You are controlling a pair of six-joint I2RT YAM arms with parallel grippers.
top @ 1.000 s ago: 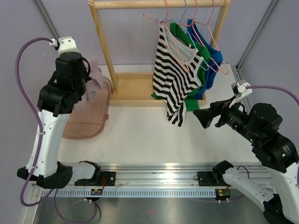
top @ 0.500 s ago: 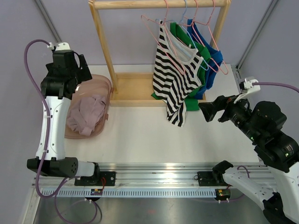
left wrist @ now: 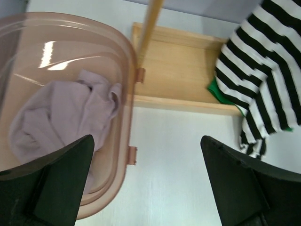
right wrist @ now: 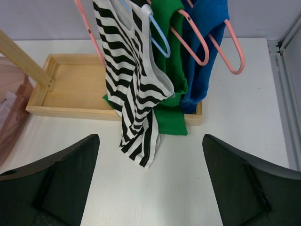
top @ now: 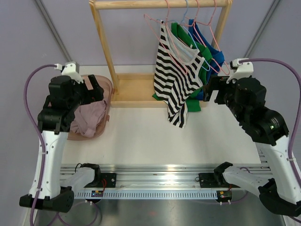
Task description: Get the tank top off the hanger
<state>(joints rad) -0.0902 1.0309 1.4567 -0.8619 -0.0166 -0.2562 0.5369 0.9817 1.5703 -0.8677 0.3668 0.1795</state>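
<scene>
Dropped since last look: lilac garment in bin at 9 o'clock, left gripper open; right gripper open, facing striped top next.

Robotics lab, test cell. Signs: left arm and right arm bolted to aluminium rail at edge of white table; bare lilac-grey walls; metal strut in corner; tabletop wooden rack holding striped tank top; plastic tub beside it.
</scene>
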